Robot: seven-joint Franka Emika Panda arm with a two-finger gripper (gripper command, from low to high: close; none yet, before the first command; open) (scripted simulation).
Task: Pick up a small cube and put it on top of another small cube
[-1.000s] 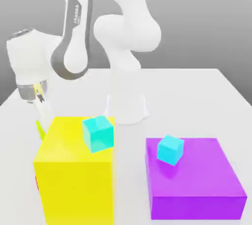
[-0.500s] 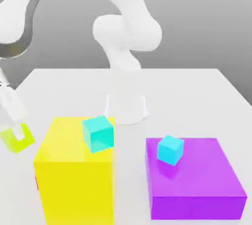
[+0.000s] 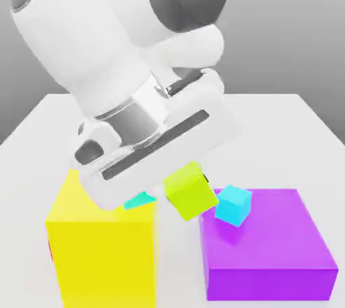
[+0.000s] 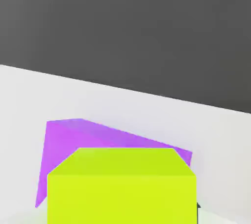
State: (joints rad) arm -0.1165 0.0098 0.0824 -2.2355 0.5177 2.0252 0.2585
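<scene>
Exterior view: the gripper [image 3: 182, 189] pinches the lime cube [image 3: 191, 190], carried tilted in the air between the yellow block [image 3: 101, 246] and the purple block [image 3: 269, 246]. The sky-cyan cube [image 3: 234, 205] sits on the purple block at about 4 o'clock from the lime cube, just beside it and slightly lower. Judged from this, the carry must go on toward 2 o'clock until the lime cube stands squarely above the cyan one. A teal cube [image 3: 139, 200] peeps out under the hand.

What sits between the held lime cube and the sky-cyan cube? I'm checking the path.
Nothing: in the exterior view the lime cube hangs right beside the sky-cyan cube on the purple block.
</scene>
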